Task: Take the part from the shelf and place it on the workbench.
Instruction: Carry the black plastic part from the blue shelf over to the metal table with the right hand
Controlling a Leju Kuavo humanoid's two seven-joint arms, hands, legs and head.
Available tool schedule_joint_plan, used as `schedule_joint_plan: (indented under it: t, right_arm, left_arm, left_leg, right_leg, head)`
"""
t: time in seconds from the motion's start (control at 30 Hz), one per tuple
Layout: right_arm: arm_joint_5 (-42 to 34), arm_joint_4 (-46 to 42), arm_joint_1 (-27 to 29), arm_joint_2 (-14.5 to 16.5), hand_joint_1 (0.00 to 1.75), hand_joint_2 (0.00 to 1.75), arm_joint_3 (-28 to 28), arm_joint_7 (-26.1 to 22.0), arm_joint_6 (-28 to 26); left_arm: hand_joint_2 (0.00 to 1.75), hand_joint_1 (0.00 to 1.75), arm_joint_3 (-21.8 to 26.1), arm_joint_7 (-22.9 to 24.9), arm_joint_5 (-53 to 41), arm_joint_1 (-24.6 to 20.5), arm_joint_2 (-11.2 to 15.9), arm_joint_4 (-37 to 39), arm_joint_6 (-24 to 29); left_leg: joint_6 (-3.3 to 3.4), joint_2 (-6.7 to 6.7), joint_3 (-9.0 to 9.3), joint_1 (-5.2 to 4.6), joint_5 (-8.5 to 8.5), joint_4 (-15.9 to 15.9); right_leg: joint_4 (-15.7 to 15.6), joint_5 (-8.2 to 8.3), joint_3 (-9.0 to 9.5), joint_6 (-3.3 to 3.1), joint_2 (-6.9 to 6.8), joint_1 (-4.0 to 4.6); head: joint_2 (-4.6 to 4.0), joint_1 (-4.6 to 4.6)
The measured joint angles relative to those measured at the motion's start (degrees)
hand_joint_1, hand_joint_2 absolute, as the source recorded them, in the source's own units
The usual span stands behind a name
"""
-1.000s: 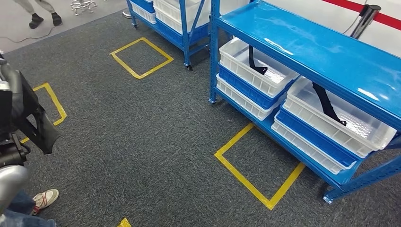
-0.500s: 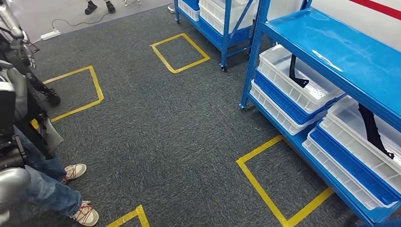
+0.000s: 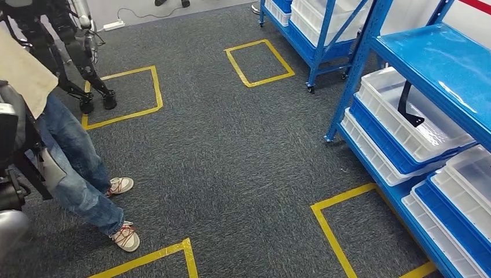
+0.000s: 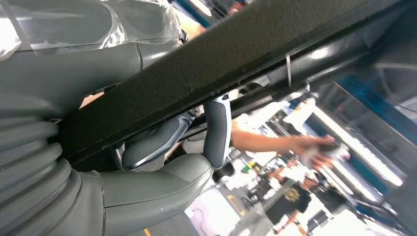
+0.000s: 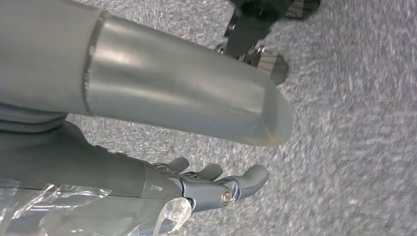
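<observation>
head view: the shelf [image 3: 440,55] stands at right; a person [image 3: 75,156] stands at left.

left wrist view: the left hand [image 4: 162,162] grips the part [image 4: 206,73], a long black bar, with fingers wrapped under it; its long axis runs across the hand.

right wrist view: the right hand [image 5: 216,184] hangs over carpet, fingers extended and apart, holding nothing. no workbench is visible, so its direction cannot be told.

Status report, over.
Left hand grips the black part. Right hand open, hanging over carpet. A person stands close on the left.
</observation>
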Motion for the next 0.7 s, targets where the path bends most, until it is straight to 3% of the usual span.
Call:
schedule_joint_plan:
  t: [0.03,0.1,0.17,0.23,0.27,0.3,0.33,0.4,0.47,0.53,0.57,0.6,0.67,0.7]
  right_arm:
    - [0.2,0.0,-0.1,0.1,0.0,0.0,0.1,-0.1,0.0]
    - [0.4,-0.1,-0.3,0.2,0.0,0.0,0.3,-0.3,-0.2]
    - [0.7,-0.1,-0.2,0.3,0.0,0.0,0.5,-0.5,-0.3]
    - [0.9,-0.1,-0.2,0.4,0.0,0.0,0.7,-0.5,-0.3]
    - [1.0,-0.1,-0.2,0.4,0.0,0.0,0.7,-0.5,-0.3]
    - [1.0,-0.1,-0.2,0.4,0.0,0.0,0.7,-0.5,-0.3]
    - [1.0,-0.1,-0.1,0.4,0.0,0.0,0.8,-0.5,-0.4]
    - [1.0,-0.1,0.1,0.4,0.0,0.0,1.0,-0.4,-0.4]
    - [1.0,-0.1,0.2,0.4,0.0,0.0,1.2,-0.4,-0.4]
    - [1.0,-0.1,0.0,0.5,0.0,0.0,1.3,-0.4,-0.2]
    - [0.9,-0.1,-0.1,0.6,0.0,0.0,1.3,-0.4,-0.1]
    - [0.9,-0.1,-0.2,0.6,0.0,0.0,1.4,-0.4,0.0]
    - [0.7,-0.1,0.0,0.7,0.0,0.0,1.5,-0.4,0.1]
    - [0.6,-0.1,0.1,0.8,0.0,0.0,1.5,-0.3,0.2]
  left_arm:
    - [1.75,1.75,0.1,0.0,0.1,0.1,0.1,-0.1,0.0]
    - [1.75,1.75,0.6,-0.4,0.2,0.5,0.1,-0.3,0.3]
    - [1.75,1.75,0.9,-0.8,0.3,0.7,0.2,-0.4,0.5]
    - [1.75,1.75,0.8,-0.9,0.5,1.1,0.1,-0.4,0.2]
    - [1.75,1.75,0.8,-0.8,0.6,1.2,0.1,-0.4,-0.1]
    - [1.75,1.75,0.8,-0.6,0.8,1.3,0.1,-0.4,-0.3]
    - [1.75,1.75,0.8,-0.4,1.1,1.3,0.1,-0.4,-0.6]
    - [1.75,1.75,0.9,-0.1,2.0,1.2,0.1,-0.4,-1.1]
    - [1.75,1.75,0.8,-0.2,2.7,1.2,0.1,-0.5,-1.5]
    - [1.75,1.75,0.8,-0.5,2.9,1.3,0.2,-0.5,-1.7]
    - [1.75,1.75,0.8,-0.6,2.8,1.4,0.2,-0.6,-1.8]
    - [1.75,1.75,0.8,-0.8,2.7,1.5,0.3,-0.6,-1.9]
    - [1.75,1.75,0.8,-0.9,2.5,1.6,0.3,-0.7,-2.0]
    - [1.75,1.75,0.8,-1.0,2.4,1.6,0.4,-0.7,-2.1]
  left_leg:
    - [0.37,-0.8,0.03,0.05,0.12,-0.2]
    - [1.17,-2.29,0.28,0.22,0.46,-0.7]
    - [1.72,-3.67,0.47,0.32,0.61,-1.0]
    - [1.9,-5.31,0.47,0.27,0.59,-0.9]
    - [1.9,-6.23,0.48,0.26,0.57,-0.9]
    - [1.88,-7.18,0.5,0.29,0.55,-0.9]
    - [1.81,-8.12,0.53,0.35,0.5,-0.8]
    - [1.42,-9.82,0.29,0.43,0.28,-0.3]
    - [0.72,-11.36,-0.29,0.57,0.21,0.0]
    - [0.0,-12.71,-0.71,0.9,0.46,-0.1]
    - [-0.26,-11.99,-1.01,0.9,0.29,0.3]
    - [-0.49,-10.43,-1.68,0.79,-0.41,1.6]
    - [-0.78,-6.09,-4.69,0.49,-3.54,7.9]
    - [-0.88,-4.9,-6.71,0.49,-5.37,12.2]
  right_leg:
    - [-0.1,-0.22,0.21,0.32,-0.51,-0.1]
    - [1.6,-1.78,-0.11,0.78,1.32,-0.39]
    - [8.2,-5.4,-3.03,0.85,5.01,-0.56]
    - [16.1,-8.22,-7.19,0.84,6.48,-0.54]
    - [17.6,-8.03,-8.3,0.85,6.65,-0.55]
    - [16.8,-6.64,-8.33,0.84,6.8,-0.6]
    - [13.8,-4.36,-7.37,0.84,7.29,-0.73]
    - [5.7,-0.12,-4.43,0.82,10.32,-1.23]
    - [1.7,1.19,-2.97,0.59,12.44,-1.39]
    - [1.5,1.1,-2.79,-0.04,11.3,-1.14]
    - [1.4,1.17,-2.69,-0.42,10.47,-1.09]
    - [1.4,1.24,-2.58,-0.78,9.63,-1.05]
    - [1.3,1.2,-2.44,-1.31,7.96,-0.8]
    - [1.3,1.11,-2.42,-1.49,7.16,-0.59]
  head:
    - [0.0,0.01]
    - [0.0,0.07]
    - [0.0,0.19]
    - [0.0,0.27]
    - [0.0,0.3]
    - [0.0,0.29]
    - [0.0,0.29]
    - [0.0,0.3]
    - [0.0,0.27]
    - [0.0,0.26]
    - [0.0,0.21]
    - [0.0,0.16]
    - [0.0,0.04]
    - [0.0,0.02]
